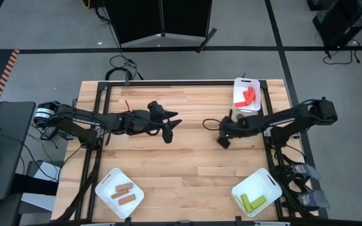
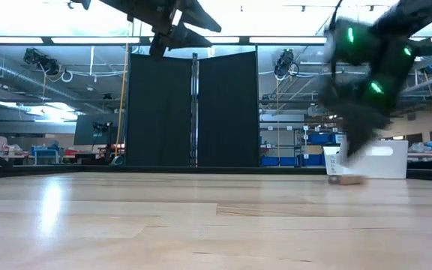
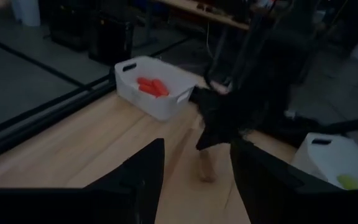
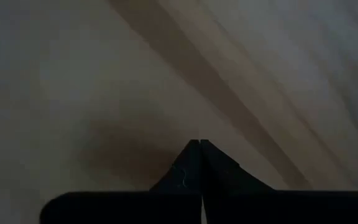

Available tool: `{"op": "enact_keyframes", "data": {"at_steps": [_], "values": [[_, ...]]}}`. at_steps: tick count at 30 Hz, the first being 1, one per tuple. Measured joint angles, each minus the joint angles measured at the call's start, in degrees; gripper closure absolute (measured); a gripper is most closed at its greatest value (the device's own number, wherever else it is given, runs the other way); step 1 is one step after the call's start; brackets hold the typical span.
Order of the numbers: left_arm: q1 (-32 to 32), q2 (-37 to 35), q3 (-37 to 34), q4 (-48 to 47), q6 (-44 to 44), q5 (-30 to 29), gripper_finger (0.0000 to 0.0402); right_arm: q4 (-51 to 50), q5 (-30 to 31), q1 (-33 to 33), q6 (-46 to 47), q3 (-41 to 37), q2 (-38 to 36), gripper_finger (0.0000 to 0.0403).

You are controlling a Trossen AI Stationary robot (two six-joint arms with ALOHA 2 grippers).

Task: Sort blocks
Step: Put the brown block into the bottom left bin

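The right tool (image 1: 224, 142), pinched tight and holding nothing, dips beside the small brown wooden block (image 2: 346, 179) mid-bench (left tool (image 1: 168, 130) waits wide apart) and must spread first, I think.

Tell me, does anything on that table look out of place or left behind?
One brown block lies loose on the bare wood, right below the right gripper. The others seem sorted: red in the far tray, brown in the near-left tray, yellow-green in the near-right tray. The left gripper hangs open mid-table.
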Motion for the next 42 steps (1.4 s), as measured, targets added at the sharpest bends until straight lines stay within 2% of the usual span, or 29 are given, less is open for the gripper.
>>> {"op": "enact_keyframes", "data": {"at_steps": [3,5,9,12,17,23,31,33,37,42], "values": [[0.00,0.00,0.00,-1.86,-1.22,-0.15,0.0210,12.18,-1.47,2.12,-4.31,0.55,-3.45,0.0400],[0.00,0.00,0.02,-3.35,-2.09,-0.31,0.0210,13.01,-2.37,2.30,-4.58,0.72,-5.06,0.0400],[0.00,1.17,0.02,-4.82,-2.98,-0.42,0.0210,10.98,-0.18,2.16,-4.56,2.11,-8.15,0.0400],[0.00,5.07,0.07,-4.97,-2.69,-0.44,0.0210,9.46,1.93,2.11,-5.55,2.69,-10.08,0.0400],[0.46,16.07,2.25,-0.50,-1.39,-0.42,0.0202,11.99,5.53,2.12,-10.01,5.68,-14.84,0.0399],[1.96,29.73,14.34,-1.40,0.82,3.41,0.0164,19.04,6.41,3.42,-15.93,8.01,-20.83,0.0398],[4.33,45.97,39.27,-25.71,-8.36,5.11,0.0099,24.97,6.57,4.50,-21.23,8.37,-26.98,0.0398],[4.52,48.92,44.65,-30.35,-9.31,5.16,0.0084,25.07,6.57,4.50,-21.28,8.37,-27.75,0.0398],[4.95,52.78,51.67,-31.84,-13.86,5.77,0.0056,25.05,6.63,4.50,-21.57,8.37,-27.77,0.0398],[5.68,57.96,58.93,-34.13,-16.03,10.02,0.0023,25.26,6.62,4.50,-22.44,8.37,-27.36,0.0398]]}}
